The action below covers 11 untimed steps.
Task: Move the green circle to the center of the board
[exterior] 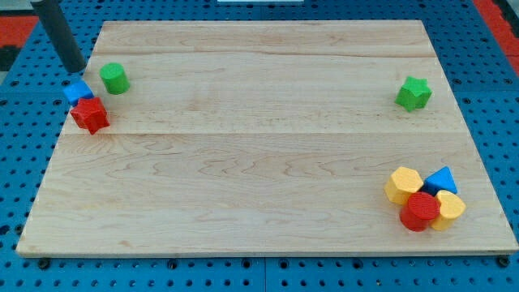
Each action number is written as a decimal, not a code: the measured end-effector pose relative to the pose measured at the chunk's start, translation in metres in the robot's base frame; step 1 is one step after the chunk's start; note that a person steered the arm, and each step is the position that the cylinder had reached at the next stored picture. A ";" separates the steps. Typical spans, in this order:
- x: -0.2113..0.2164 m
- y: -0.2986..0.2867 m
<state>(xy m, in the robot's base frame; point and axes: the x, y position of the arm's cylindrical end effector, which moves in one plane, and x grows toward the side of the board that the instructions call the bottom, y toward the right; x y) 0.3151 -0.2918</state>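
The green circle [114,78], a short green cylinder, stands near the wooden board's [259,146] upper left corner. My tip [75,71] is at the board's left edge, just left of the green circle with a small gap between them. A blue block [79,92] lies just below my tip. A red star-like block [89,114] touches the blue block from below.
A green star [413,93] sits near the right edge. At the lower right a cluster holds a yellow hexagon [403,184], a blue triangle [442,180], a red cylinder [420,211] and another yellow block [448,208]. A blue pegboard [16,162] surrounds the board.
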 end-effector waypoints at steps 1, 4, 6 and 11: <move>0.012 0.043; 0.025 0.069; 0.058 0.165; 0.033 0.276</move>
